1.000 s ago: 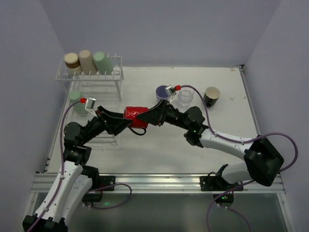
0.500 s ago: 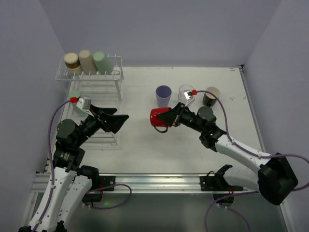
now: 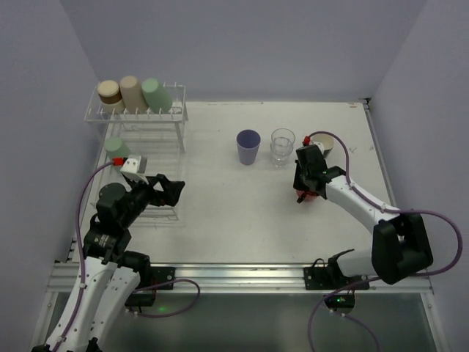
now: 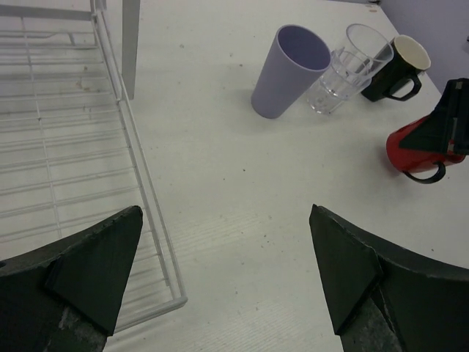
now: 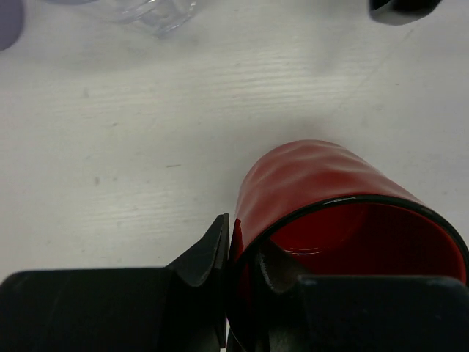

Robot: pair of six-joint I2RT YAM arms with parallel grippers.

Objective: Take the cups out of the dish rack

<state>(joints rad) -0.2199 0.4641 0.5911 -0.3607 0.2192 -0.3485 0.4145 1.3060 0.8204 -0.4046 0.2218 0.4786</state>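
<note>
Top cam: red cup (image 3: 303, 196) is nearly all hidden under my R gripper (image 3: 308, 189). Wrist cam shows the gripper pinching its rim, one finger inside, cup cut off at the frame edge. Can't tell if it touches the desk (image 3: 220, 220). Black cup (image 3: 323, 141) is half covered by the R arm. L gripper (image 4: 226, 214) is spread wide beside the rack (image 4: 73, 147). Vs half a sec ago: red cup went from mid-desk to near the black cup, and the L arm pulled back.
</note>
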